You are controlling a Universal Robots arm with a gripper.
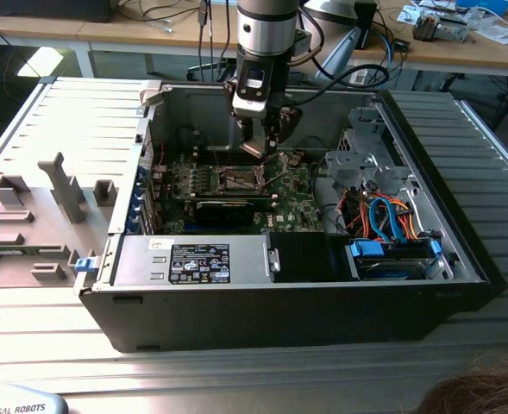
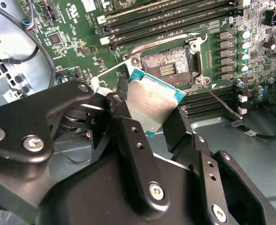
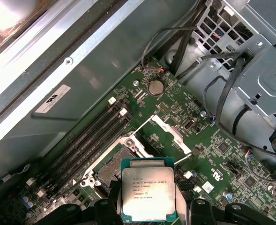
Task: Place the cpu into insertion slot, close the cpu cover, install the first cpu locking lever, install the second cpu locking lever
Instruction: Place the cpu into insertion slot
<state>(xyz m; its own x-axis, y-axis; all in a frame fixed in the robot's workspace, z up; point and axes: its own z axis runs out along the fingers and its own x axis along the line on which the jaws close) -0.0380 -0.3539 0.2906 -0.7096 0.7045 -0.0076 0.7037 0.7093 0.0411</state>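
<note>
My gripper (image 2: 152,118) is shut on the cpu (image 2: 152,101), a flat silvery square with a teal edge, clamped between its two black fingers (image 2: 123,117). The chip hangs tilted just above and beside the insertion slot (image 2: 168,70), a dark square socket with its contact field bare. In the first wrist view the cpu (image 3: 148,194) sits between the fingers, with the insertion slot (image 3: 112,171) close beside it on the green board. The cpu cover (image 3: 168,130) stands swung open off the socket, a thin lever rod (image 3: 138,127) raised beside it. In the exterior view my gripper (image 1: 262,148) hovers over the socket (image 1: 239,179).
The open computer case (image 1: 460,250) walls in the board. A black card (image 1: 228,207), power supply (image 1: 197,259), drive cage (image 1: 366,164) and orange and blue cables (image 1: 391,220) crowd around. Long memory slots (image 2: 175,18) run by the socket. A grey fixture (image 1: 59,185) stands on the exterior view's left.
</note>
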